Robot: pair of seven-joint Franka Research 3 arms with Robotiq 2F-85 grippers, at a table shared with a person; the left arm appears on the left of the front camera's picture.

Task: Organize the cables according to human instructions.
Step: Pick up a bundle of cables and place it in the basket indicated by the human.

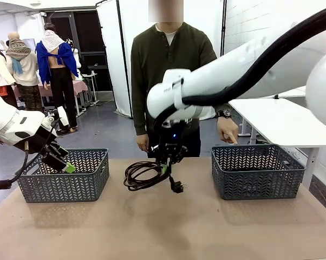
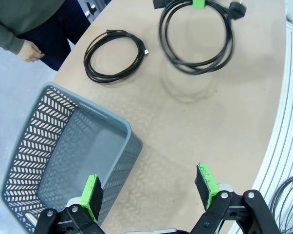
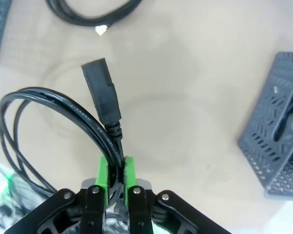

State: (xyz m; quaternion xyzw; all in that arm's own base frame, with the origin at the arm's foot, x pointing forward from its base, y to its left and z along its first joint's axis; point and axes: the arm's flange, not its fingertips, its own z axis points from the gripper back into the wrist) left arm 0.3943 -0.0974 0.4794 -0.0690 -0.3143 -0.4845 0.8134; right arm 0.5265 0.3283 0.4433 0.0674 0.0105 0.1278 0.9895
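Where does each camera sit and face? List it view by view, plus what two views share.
Front: fixed on the robot's side, facing across the table at the person; shows the left gripper by the left basket and the right gripper shut on a cable.
Left wrist: on the left arm, looking down past its open gripper at that basket and the table.
Right wrist: on the right arm, looking down its own gripper at the clamped cable.
Shared: both wrist views show the held cable.

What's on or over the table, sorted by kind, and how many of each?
Grey baskets: 2
Black cable coils clearly seen: 2, one lying on the table, one held by the right gripper
Total: 4
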